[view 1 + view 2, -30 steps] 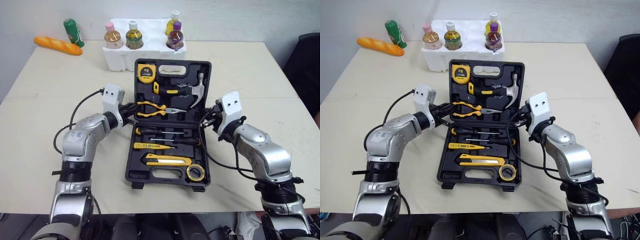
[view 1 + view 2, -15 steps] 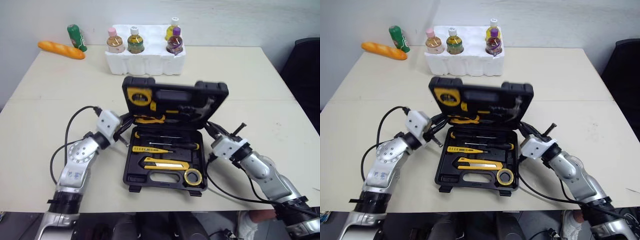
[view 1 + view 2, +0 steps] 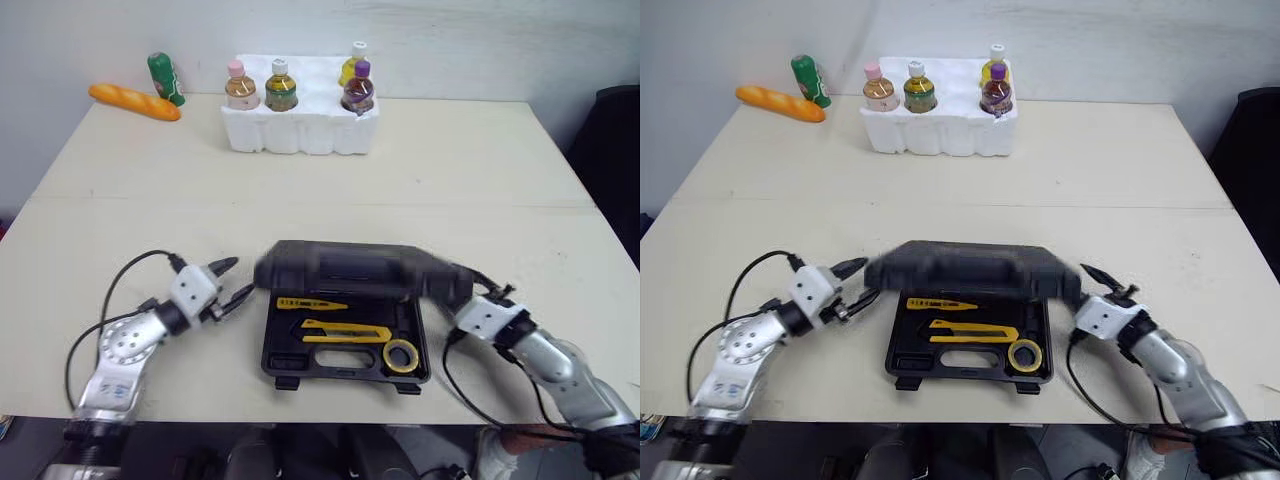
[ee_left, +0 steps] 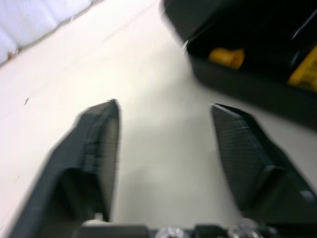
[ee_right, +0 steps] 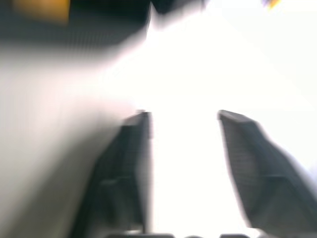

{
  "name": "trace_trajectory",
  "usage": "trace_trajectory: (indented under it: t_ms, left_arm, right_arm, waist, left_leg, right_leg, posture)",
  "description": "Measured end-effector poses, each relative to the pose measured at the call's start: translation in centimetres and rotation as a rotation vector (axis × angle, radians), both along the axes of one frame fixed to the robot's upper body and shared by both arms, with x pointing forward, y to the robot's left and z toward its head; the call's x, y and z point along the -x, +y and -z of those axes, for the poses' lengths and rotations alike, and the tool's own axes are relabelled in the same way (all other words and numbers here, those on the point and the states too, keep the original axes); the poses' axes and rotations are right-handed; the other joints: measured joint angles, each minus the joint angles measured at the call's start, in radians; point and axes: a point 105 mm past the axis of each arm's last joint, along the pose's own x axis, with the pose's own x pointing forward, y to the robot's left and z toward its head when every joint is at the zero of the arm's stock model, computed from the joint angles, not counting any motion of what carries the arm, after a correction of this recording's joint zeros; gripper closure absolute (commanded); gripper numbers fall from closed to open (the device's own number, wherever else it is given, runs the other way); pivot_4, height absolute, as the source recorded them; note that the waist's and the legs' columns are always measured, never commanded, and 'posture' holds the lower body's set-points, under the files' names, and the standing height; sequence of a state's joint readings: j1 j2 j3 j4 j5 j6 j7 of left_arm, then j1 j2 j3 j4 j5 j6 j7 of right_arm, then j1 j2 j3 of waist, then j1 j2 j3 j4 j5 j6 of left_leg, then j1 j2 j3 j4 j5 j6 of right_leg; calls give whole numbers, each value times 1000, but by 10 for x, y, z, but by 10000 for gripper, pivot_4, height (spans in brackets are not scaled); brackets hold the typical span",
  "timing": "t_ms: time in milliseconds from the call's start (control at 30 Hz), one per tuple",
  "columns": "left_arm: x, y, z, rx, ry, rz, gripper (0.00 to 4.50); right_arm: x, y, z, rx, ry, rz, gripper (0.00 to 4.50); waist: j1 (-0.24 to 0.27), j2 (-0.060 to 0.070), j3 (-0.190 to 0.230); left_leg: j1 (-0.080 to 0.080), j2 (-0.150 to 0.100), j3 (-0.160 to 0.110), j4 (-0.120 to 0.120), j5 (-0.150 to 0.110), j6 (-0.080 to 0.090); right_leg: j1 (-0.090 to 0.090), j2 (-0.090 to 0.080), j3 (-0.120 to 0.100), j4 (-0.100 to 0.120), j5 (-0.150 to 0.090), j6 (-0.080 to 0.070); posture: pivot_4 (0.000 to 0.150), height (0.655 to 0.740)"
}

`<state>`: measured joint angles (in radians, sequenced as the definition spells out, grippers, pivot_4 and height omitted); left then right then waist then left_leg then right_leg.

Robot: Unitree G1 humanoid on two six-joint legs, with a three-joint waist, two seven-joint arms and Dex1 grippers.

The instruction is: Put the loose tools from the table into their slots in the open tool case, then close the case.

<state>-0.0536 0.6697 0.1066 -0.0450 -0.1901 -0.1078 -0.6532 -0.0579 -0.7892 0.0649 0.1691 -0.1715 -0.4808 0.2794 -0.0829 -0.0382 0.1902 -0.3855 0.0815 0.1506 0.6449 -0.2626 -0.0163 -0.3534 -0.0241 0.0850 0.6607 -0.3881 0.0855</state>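
The black tool case (image 3: pixel 345 372) lies near the table's front edge. Its lid (image 3: pixel 350 270) is tipped forward over the base, blurred and partly down. Under the lid I see a yellow tester screwdriver (image 3: pixel 310 303), a yellow utility knife (image 3: pixel 340 335) and a roll of yellow tape (image 3: pixel 402 354). My left gripper (image 3: pixel 236 280) stands open just left of the case, touching nothing; the left wrist view shows its open fingers (image 4: pixel 99 144) over bare table with the case corner (image 4: pixel 237 54) ahead. My right gripper (image 3: pixel 1105 280) is open at the case's right side, empty.
A white foam tray (image 3: pixel 300 135) with several bottles stands at the back centre. A bread loaf (image 3: pixel 135 100) and a green bottle (image 3: pixel 165 78) lie at the back left. A dark chair (image 3: pixel 615 130) stands off the right edge.
The lid has swung forward from standing open and now tips down over the base. Both grippers have opened and drawn back from the lid toward the front edge. The camera has shifted.
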Motion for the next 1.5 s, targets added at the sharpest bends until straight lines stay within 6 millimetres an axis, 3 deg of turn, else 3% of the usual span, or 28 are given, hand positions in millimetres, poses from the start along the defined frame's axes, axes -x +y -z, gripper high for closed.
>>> trace_trajectory:
  t_ms: [67,200,267,333,367,500,567,667,733,767,800,867,967,1100,1267,1367,1500]
  left_arm:
    - [18,18,-6,-73,55,5,9629]
    - [25,45,-18,-44,85,-84,9629]
    - [27,46,-15,-46,112,-77,9629]
    - [24,40,-18,-47,124,-50,9629]
    - [22,37,-25,-38,112,-40,9629]
    - [17,30,-36,-15,123,-9,9629]
    - [13,27,-40,-34,145,13,9254]
    - [3,15,-55,-16,122,55,17586]
    - [-4,4,-60,-3,122,96,26758]
    - [-8,-4,-61,2,124,124,31437]
    - [-13,-12,-60,5,129,147,37444]
    - [-23,-21,-53,-5,146,166,44596]
    - [-40,-25,-40,-19,184,157,44596]
    - [-58,-37,-42,-33,190,171,44596]
    - [-89,-72,-37,-38,196,172,44596]
    - [-97,-86,-22,-16,254,170,44596]
    - [-108,-94,-20,12,278,163,44596]
  right_arm:
    - [6,-22,2,2,61,38,13431]
    - [13,-62,0,-101,165,143,13431]
    - [21,-71,0,-133,209,155,13431]
    - [34,-77,0,-173,285,157,13431]
    - [38,-77,-4,-189,305,145,13431]
    - [54,-66,-13,-292,400,71,13431]
    - [62,-55,-11,-358,498,28,18510]
    - [69,-41,-12,-386,561,-19,31796]
    - [76,-33,-13,-388,598,-36,42143]
    - [82,-28,-11,-382,626,-53,45000]
    - [86,-23,-10,-376,649,-70,45000]
    - [93,-15,-9,-370,682,-95,45000]
    - [107,-1,-8,-375,757,-148,45000]
    - [120,9,-5,-349,843,-217,45000]
    - [137,25,22,-258,969,-306,45000]
    - [139,28,28,-252,971,-316,45000]
    - [136,33,35,-233,932,-328,45000]
  waist:
    - [-4,1,0]
    - [5,1,0]
    - [7,1,0]
    - [6,6,3]
    - [5,5,3]
    - [9,5,2]
    - [10,5,2]
    - [12,5,2]
    - [20,6,2]
    - [25,6,2]
    - [28,6,2]
    - [32,6,2]
    - [37,5,2]
    - [42,5,2]
    - [55,5,2]
    - [56,5,2]
    - [51,4,2]
  left_leg:
    - [1,0,0,-3,-1,-1]
    - [1,0,-1,-3,-1,0]
    - [1,-1,-1,-3,-2,1]
    - [1,-7,-20,-6,-1,4]
    - [1,-7,-19,-7,0,3]
    - [0,-7,-21,-13,1,4]
    - [0,-6,-23,-14,2,2]
    - [0,-6,-22,-14,3,0]
    - [0,-6,-22,-14,3,-1]
    - [0,-6,-22,-14,3,-1]
    - [0,-6,-22,-14,3,-1]
    - [-1,-7,-22,-13,4,-1]
    - [-2,-7,-22,-13,4,0]
    - [-2,-7,-22,-12,3,0]
    - [-2,-7,-22,-10,3,0]
    - [-5,-6,-21,-6,4,0]
    - [-4,-4,-19,-3,3,-1]
  right_leg:
    - [1,0,0,-2,0,0]
    - [2,-1,-1,-3,0,0]
    - [2,-1,-1,-3,0,0]
    - [16,-8,-23,-13,0,0]
    - [15,-8,-23,-13,0,-1]
    - [14,-7,-24,-14,0,-1]
    - [13,-5,-24,-14,0,-2]
    - [12,-5,-24,-14,0,-2]
    - [12,-5,-24,-14,0,-2]
    - [12,-5,-24,-15,0,-2]
    - [12,-5,-24,-15,0,-2]
    - [12,-5,-24,-15,0,-2]
    - [12,-5,-24,-15,0,-2]
    - [11,-4,-24,-15,0,-2]
    - [11,-4,-23,-14,0,-1]
    - [10,-3,-24,-14,-1,-1]
    - [9,-1,-24,-11,-1,-1]
  posture:
    - [1500,7400]
    - [1500,7400]
    - [1500,7378]
    - [1500,7378]
    - [1500,7378]
    - [1500,7378]
    - [1500,7378]
    - [1500,7378]
    - [1500,7378]
    - [1500,7378]
    - [1500,7378]
    - [1500,7378]
    - [1500,7378]
    - [1500,7378]
    - [1500,7378]
    - [1500,7378]
    - [1500,7378]
